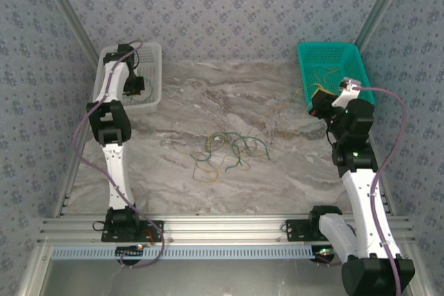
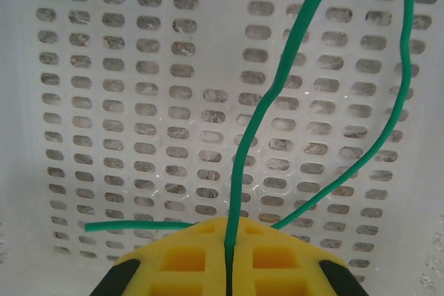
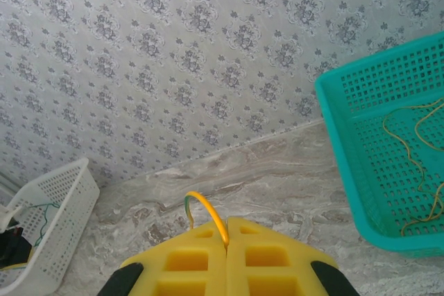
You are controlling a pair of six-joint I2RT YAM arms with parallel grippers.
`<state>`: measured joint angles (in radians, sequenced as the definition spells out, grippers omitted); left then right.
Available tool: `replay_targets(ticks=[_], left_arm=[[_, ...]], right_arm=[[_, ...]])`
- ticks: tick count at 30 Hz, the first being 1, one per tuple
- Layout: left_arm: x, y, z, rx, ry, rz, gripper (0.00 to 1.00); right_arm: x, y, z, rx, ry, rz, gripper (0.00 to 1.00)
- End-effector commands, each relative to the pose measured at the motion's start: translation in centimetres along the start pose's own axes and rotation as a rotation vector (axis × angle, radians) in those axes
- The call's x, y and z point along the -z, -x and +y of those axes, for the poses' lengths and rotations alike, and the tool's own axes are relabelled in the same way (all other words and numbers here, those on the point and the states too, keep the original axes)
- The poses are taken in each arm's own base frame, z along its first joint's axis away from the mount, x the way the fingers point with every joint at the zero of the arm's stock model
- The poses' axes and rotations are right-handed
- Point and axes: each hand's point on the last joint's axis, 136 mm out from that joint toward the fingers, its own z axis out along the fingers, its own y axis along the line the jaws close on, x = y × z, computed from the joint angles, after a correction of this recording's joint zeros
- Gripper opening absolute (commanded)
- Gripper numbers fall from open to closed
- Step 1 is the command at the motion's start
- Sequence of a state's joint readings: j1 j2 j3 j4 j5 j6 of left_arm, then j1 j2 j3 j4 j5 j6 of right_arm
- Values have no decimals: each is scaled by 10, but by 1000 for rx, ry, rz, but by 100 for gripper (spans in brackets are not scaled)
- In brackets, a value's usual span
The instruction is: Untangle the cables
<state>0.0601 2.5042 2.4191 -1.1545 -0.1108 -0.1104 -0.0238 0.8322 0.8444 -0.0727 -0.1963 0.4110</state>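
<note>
**Two robot claws each pinch a thin cable by baskets on a marble-look table**

From above: a table (image 1: 208,95) with a grey-veined, marble-look top carries a loose tangle of hair-thin green and yellow cables (image 1: 229,150) at its middle. A white slotted plastic basket (image 1: 149,67) sits at the far left. A teal mesh-walled basket (image 1: 333,57) sits at the far right, with a few yellow strands inside. The left claw (image 1: 135,86) hangs inside the white basket. The right claw (image 1: 320,95) is at the teal basket's near left edge.

Left wrist view: the left claw's yellow, waffle-moulded pads are pressed together, pinching a smooth green cable (image 2: 243,150). It rises in a tall narrow loop over the basket's white floor of oblong slots.

Right wrist view: the right claw's yellow pads are pressed together, pinching a yellow cable (image 3: 208,211) that arches in a small loop just above them. Beyond are the table, the teal basket holding curled yellow strands, the white basket holding a green strand, and a floral-patterned wall (image 3: 173,53).
</note>
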Motion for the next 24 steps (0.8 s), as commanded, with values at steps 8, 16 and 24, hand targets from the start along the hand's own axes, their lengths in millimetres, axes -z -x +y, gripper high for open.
replay_targets(ticks=[8, 16, 24], left_arm=[[-10, 8, 5, -26, -4, -2, 0], [-4, 19, 9, -27, 20, -50, 15], [48, 36, 11, 2, 2, -161, 37]], right_arm=[[7, 4, 1, 22, -10, -25, 0], [7, 4, 2, 25, -10, -22, 0], [7, 6, 5, 31, -2, -25, 0]])
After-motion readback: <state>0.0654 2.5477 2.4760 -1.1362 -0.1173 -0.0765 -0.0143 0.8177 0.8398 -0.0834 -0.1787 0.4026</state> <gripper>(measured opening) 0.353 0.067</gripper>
